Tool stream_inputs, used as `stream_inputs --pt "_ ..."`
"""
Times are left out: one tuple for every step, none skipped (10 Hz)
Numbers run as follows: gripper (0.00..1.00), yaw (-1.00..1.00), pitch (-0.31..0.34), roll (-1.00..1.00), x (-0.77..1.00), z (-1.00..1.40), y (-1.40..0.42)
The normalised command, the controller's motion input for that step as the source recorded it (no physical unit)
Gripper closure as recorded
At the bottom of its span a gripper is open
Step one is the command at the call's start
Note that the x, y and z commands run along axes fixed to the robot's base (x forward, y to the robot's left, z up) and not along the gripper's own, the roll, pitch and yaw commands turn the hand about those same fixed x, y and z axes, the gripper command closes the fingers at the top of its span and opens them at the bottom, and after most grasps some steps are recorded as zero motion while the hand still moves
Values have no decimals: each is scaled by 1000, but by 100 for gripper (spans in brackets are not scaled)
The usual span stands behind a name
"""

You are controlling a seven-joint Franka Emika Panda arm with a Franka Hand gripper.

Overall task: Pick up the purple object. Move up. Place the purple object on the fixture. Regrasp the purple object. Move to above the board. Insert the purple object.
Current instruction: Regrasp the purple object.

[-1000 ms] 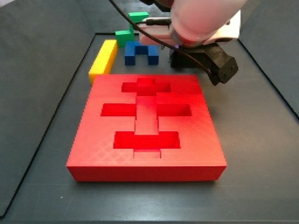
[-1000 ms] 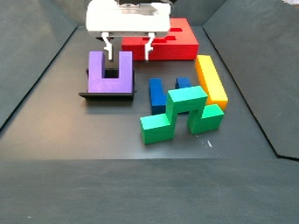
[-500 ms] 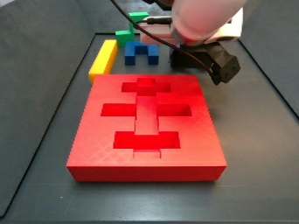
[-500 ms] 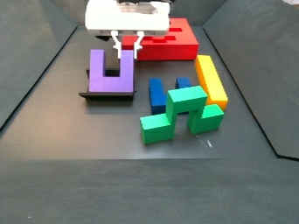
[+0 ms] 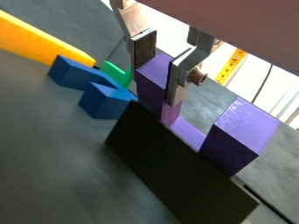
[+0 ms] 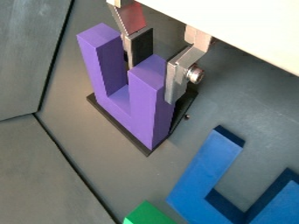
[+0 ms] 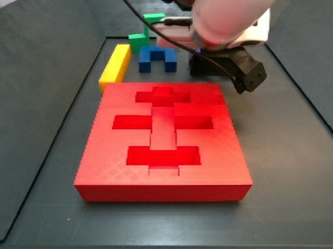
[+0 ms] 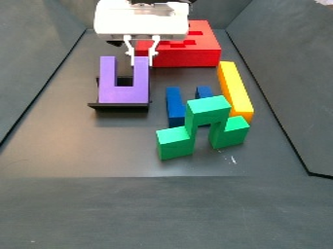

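The purple object (image 8: 123, 82) is a U-shaped block on the black fixture (image 8: 117, 106), left of the red board (image 8: 196, 51). My gripper (image 8: 142, 54) is over its right prong, by the board. In both wrist views the gripper (image 5: 162, 87) (image 6: 158, 80) is shut on one prong of the purple object (image 6: 103, 63): one finger is in the slot between the prongs and the other is on the prong's outer face. The fixture (image 5: 176, 171) shows dark under the block. In a side view the arm hides the block, and the board (image 7: 163, 146) fills the front.
A blue U-shaped block (image 8: 180, 102), green blocks (image 8: 196, 124) and a long yellow bar (image 8: 235, 89) lie to the right of the fixture. In a side view the yellow bar (image 7: 117, 63) and the blue block (image 7: 159, 56) lie behind the board. Sloped dark walls border the floor.
The fingers were wide apart one second ago. They have since closed onto one prong of the purple object. Nothing has moved in the last half second.
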Motion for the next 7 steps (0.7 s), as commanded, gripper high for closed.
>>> stream_inputs --pt "100 0 0 0 0 0 0" --pt "100 0 0 0 0 0 0" --pt "100 0 0 0 0 0 0" --pt "100 0 0 0 0 0 0" --pt "100 0 0 0 0 0 0" --pt "100 0 0 0 0 0 0" --pt "100 0 0 0 0 0 0"
